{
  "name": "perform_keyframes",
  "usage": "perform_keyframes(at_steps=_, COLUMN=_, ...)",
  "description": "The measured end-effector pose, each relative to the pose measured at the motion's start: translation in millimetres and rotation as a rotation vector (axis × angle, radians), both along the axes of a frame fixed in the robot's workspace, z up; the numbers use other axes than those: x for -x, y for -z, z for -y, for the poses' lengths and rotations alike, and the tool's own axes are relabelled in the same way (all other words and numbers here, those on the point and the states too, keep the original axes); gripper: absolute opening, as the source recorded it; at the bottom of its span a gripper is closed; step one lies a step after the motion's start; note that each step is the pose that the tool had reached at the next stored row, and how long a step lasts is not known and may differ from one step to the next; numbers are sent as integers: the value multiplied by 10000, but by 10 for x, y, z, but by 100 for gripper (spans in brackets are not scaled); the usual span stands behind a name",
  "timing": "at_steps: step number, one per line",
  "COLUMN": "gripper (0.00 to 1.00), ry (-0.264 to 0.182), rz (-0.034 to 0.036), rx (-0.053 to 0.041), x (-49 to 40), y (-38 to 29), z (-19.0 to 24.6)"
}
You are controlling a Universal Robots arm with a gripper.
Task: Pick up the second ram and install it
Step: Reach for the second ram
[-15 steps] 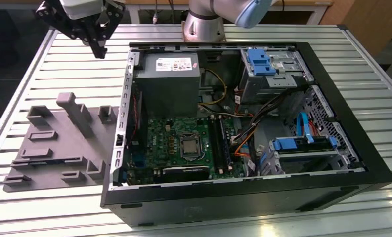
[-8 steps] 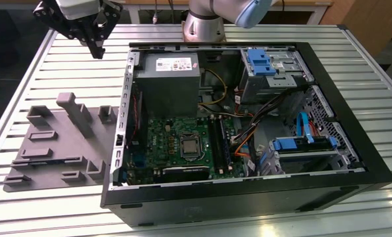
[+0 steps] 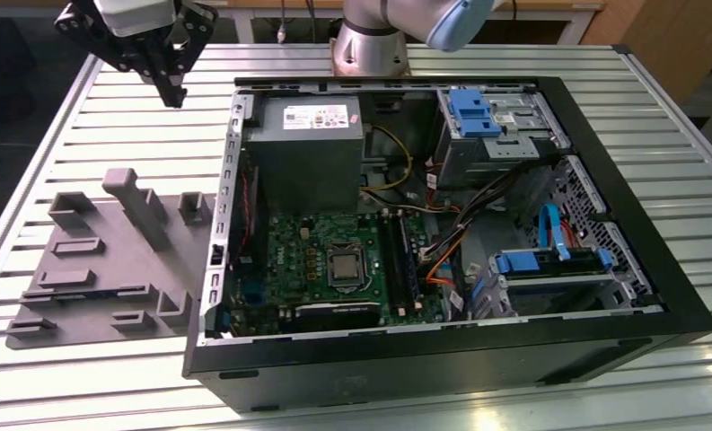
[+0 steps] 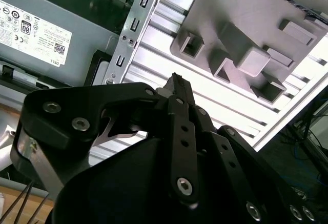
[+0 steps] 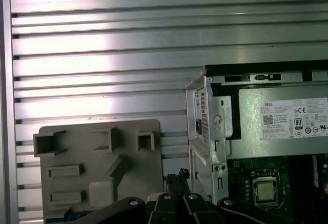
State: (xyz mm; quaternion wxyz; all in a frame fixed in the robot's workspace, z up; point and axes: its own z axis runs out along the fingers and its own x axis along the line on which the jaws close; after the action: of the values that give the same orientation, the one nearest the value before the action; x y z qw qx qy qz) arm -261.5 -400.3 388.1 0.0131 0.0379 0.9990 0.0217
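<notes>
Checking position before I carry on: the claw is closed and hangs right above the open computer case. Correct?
Not quite. The claw is closed, but it hangs above the table slats, not the computer case. The exterior view shows it off the case's far corner, on the exterior view's left, beyond the grey holder block.

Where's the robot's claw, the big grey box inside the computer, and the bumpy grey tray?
gripper point(image 3: 173, 93): exterior view, between its fingertips.
grey power-supply box point(image 3: 305, 153): exterior view, its top face.
grey tray point(image 3: 122, 268): exterior view, bare flat base.
</notes>
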Motion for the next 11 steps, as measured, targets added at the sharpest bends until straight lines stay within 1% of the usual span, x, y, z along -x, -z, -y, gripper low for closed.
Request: perform_keyframes(at_steps=11, gripper=11, ry=0, rz=0, rx=0, x=55, y=5, z=2)
